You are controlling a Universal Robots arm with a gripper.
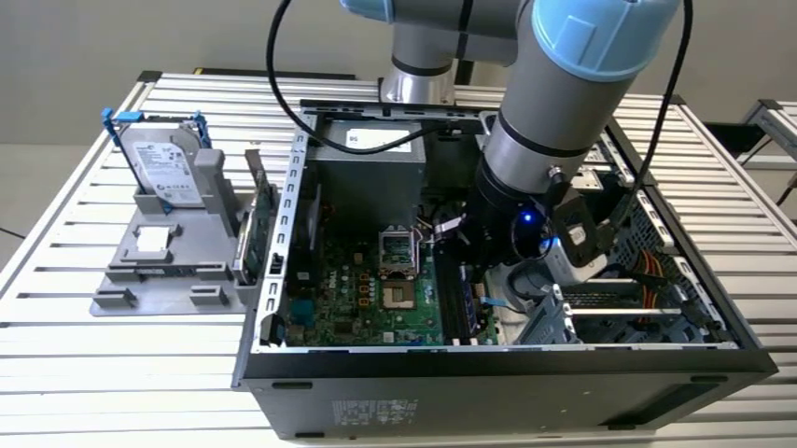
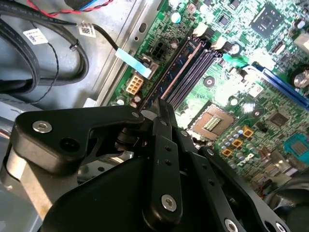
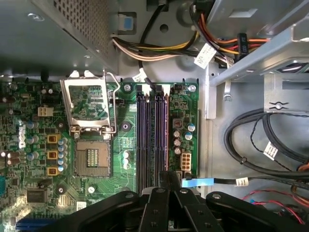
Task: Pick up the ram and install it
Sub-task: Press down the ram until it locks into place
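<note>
Slatted metal table (image 1: 75,345), open computer case (image 1: 498,387), end effector (image 3: 164,180) closed over memory slots (image 3: 153,135), ram (image 2: 175,67) largely hidden.

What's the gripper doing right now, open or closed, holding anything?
Gripper: closed, fingertips together over the memory slots inside the case; whether it holds the ram cannot be told.
</note>
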